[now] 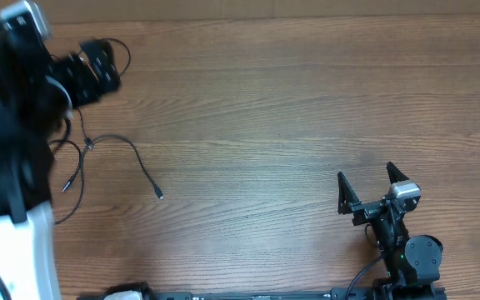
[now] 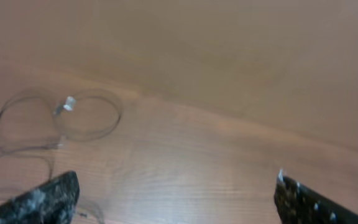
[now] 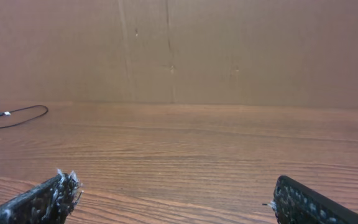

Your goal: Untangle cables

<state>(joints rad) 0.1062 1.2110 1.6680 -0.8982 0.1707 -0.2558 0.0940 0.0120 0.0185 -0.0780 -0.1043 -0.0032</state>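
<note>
Black cables (image 1: 87,144): thin cords lying loose on the table (image 1: 290,108) by its left edge, toward the far-left corner. Several strands meet at one crossing, so I judge them not yet separated.
Longest strand: its long axis runs from that crossing out toward the table's middle, then bends toward the near edge. Its plug end (image 1: 160,197) points at the near edge, slightly rightward.
Shorter strand: leaves the same crossing and runs along the left edge, its tip aimed at the near edge.
Left fingers (image 2: 42,202): spread wide with nothing between them, passing over the far-left corner. Two pale-looking loops and a small metallic plug (image 2: 69,103) lie ahead and off to one side, outside the gap. They are probably drawing back toward the near edge, high above the table.
Far loop: a thin curl lies on the table, far below the left fingers. It does not touch them.
Right fingers (image 3: 48,200): spread apart and empty, low near the near-right corner, well apart from the cables. They are likely kept clear to give the other arm room.
Next move, as a judgement: bring the left arm back toward the near edge, leaving the cables as they lie.
</note>
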